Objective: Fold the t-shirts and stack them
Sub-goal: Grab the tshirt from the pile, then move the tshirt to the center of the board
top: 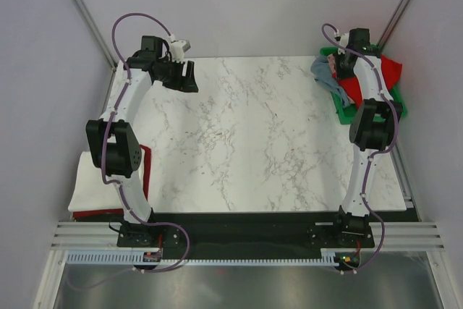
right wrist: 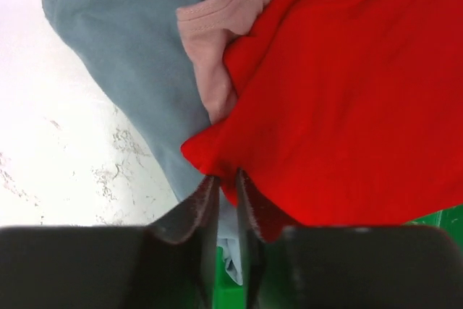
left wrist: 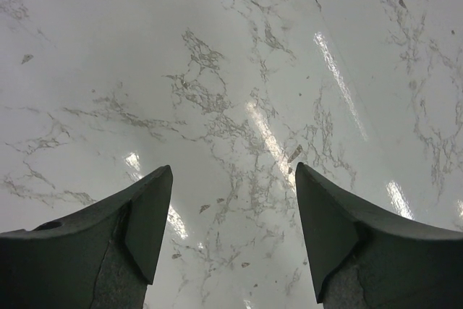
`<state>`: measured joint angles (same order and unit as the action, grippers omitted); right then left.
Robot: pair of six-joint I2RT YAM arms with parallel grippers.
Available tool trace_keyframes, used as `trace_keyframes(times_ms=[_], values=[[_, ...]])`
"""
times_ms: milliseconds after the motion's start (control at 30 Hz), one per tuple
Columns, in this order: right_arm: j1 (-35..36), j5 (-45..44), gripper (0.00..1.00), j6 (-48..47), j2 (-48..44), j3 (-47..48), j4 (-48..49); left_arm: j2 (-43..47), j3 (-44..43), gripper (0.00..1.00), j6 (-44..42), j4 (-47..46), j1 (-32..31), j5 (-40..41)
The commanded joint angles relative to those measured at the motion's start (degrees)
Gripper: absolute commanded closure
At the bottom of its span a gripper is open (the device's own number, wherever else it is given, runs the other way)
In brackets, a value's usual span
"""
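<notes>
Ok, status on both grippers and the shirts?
Left gripper open above table. Right gripper closed on red shirt edge, at tray. Blue shirt, pink shirt bunched alongside.

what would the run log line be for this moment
left gripper open over marble table | right gripper shut on red t-shirt edge | phase: grasp from green tray

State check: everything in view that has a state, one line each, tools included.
left tool: open, empty, over bare table
right tool: closed on the edge of the red t-shirt
red t-shirt: crumpled, unfolded, in the green tray
grey-blue t-shirt: crumpled, spilling from tray onto table
pink t-shirt: bunched between those two
white t-shirt: folded flat, near left edge of table
</notes>
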<state>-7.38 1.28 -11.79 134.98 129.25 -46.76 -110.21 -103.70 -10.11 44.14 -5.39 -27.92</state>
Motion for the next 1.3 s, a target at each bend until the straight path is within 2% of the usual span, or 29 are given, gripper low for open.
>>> trace_keyframes(times_ms=[0,67,133,167,400,467,567,700,900,1000,1133,1267], values=[[-0.36,-2.06,0.80,0.19,-1.29,1.88,1.15,1.49,-0.19,0.24,-2.28,-0.55,-0.33,1.03],[-0.45,-2.42,0.87,0.10,-3.30,1.71,1.23,1.67,-0.27,0.24,-2.37,-0.63,-0.33,1.12],[-0.53,-2.42,0.99,-0.16,-6.11,1.62,1.15,1.67,-0.54,0.23,-2.28,-0.63,-0.33,1.12],[-0.53,-2.42,1.00,-0.68,-7.00,1.71,1.32,1.58,-0.71,0.23,-2.28,-0.63,-0.33,1.03],[-0.10,1.36,1.00,-5.25,-17.37,1.62,1.50,1.32,-2.82,0.23,-2.37,-0.72,-0.24,1.20],[1.57,2.14,1.00,-10.25,-21.66,0.39,1.94,1.49,-3.00,0.23,-1.94,-0.90,-0.24,2.08],[5.96,1.89,1.00,-18.86,-27.98,-3.12,2.64,2.02,-2.56,0.23,0.08,-1.77,0.55,3.49],[16.48,1.27,1.00,-25.47,-34.59,-4.88,2.82,2.28,-0.89,0.23,5.18,-3.79,2.66,3.84],[28.10,-0.31,1.00,-23.54,-38.21,-0.51,3.34,2.46,-0.63,0.23,5.27,-4.68,3.37,4.72],[31.27,0.74,1.00,-22.05,-38.30,3.37,3.78,3.68,0.34,0.23,4.92,-5.11,3.28,5.33],[32.95,1.44,1.00,-19.68,-37.95,7.77,6.76,5.09,2.71,0.24,4.40,-5.99,3.28,7.09],[33.04,2.94,1.00,-18.44,-38.82,5.93,10.46,6.06,4.12,0.24,3.96,-6.52,3.28,8.32]])
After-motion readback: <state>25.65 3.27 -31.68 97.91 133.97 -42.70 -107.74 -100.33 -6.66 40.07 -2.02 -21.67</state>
